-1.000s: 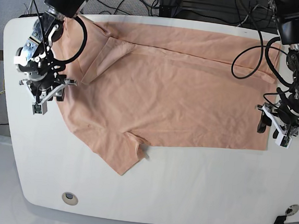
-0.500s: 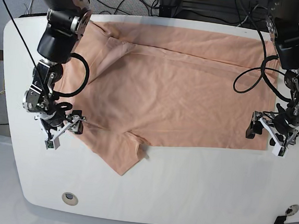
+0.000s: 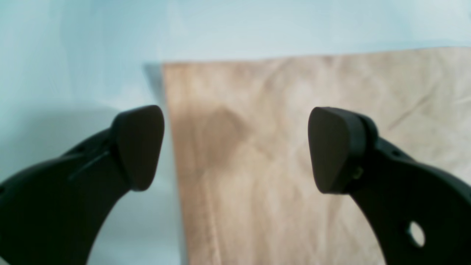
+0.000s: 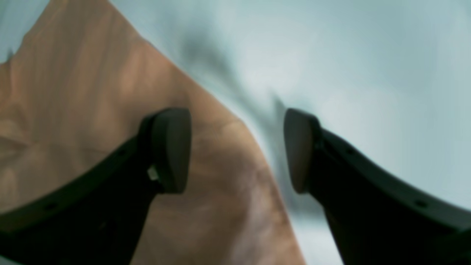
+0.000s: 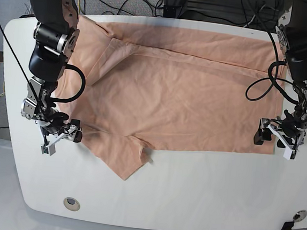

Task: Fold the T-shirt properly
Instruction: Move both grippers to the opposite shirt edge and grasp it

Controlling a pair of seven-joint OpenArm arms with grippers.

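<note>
The peach T-shirt lies spread flat and wrinkled on the white table, with one sleeve pointing toward the front edge. No smiley print shows. My left gripper is open at the shirt's front right corner. In the left wrist view it straddles the shirt's side edge, one finger over bare table. My right gripper is open at the shirt's left edge near the front sleeve. In the right wrist view it straddles the slanted edge of the cloth.
Black cable loops from both arms hang over the shirt at the left and at the right. The table has a round hole at the front left and another at the front right. Cables lie behind the table.
My right gripper has moved along the shirt's left edge toward the table's front. My left gripper has shifted slightly inward and forward to the front right corner. Both stay open.
</note>
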